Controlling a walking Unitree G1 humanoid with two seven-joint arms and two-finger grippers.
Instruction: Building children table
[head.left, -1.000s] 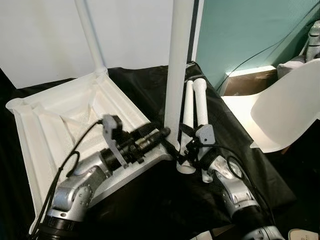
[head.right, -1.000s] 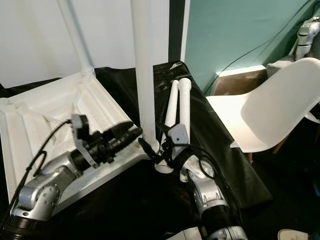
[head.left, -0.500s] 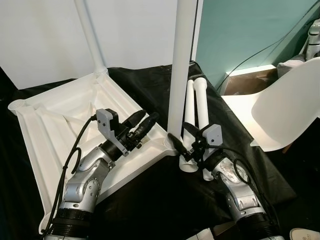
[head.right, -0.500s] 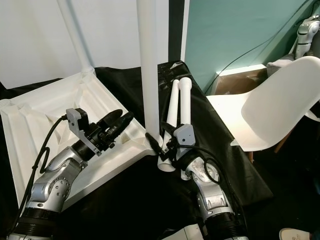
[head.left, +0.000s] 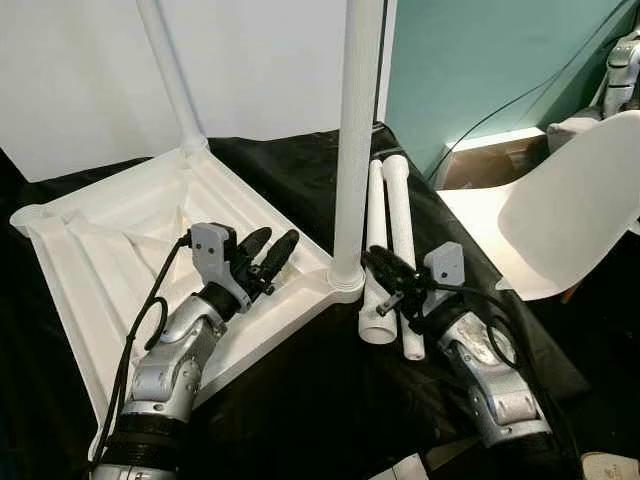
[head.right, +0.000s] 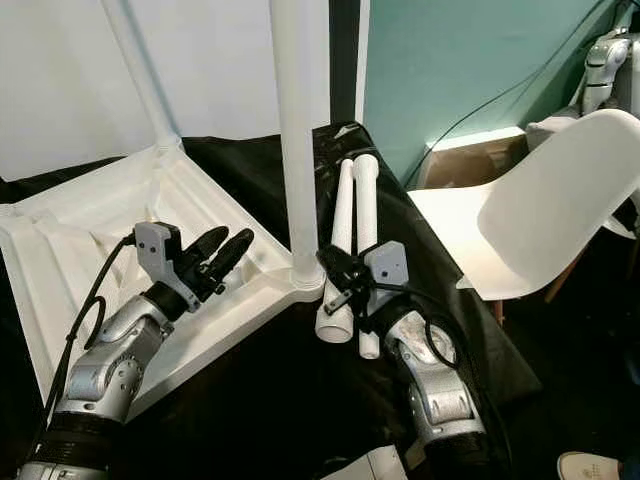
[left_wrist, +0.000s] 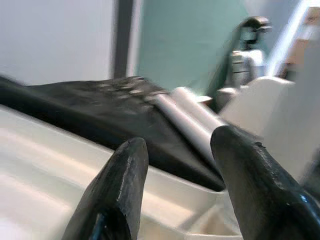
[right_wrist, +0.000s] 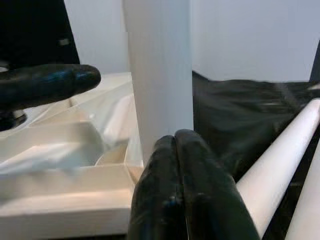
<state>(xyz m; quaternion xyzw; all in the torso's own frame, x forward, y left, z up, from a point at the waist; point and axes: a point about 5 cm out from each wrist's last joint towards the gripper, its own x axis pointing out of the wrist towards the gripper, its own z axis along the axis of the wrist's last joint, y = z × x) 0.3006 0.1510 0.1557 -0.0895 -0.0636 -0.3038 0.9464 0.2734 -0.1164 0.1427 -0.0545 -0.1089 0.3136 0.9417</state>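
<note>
Lying upside down on the black-draped worktop (head.left: 300, 400), the white tabletop (head.left: 120, 240) has the left pincer (head.left: 268, 252) above its rim, fingers apart. An upright leg (head.left: 355, 150) stands in its corner socket. The right pincer (head.left: 378, 268), fingers pressed together, hovers over two loose legs (head.left: 390, 230).

White chair (head.left: 570, 215) beside black cloth (head.left: 300, 400), teal wall (head.left: 480, 60).

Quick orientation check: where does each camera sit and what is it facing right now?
Head stereo pair: looks forward and down at the upturned tabletop; both arms show.
Left wrist: looks along the open left end effector toward the loose legs.
Right wrist: looks along the shut right end effector at the upright leg.
Shared: the upright leg, loose legs, tabletop.
</note>
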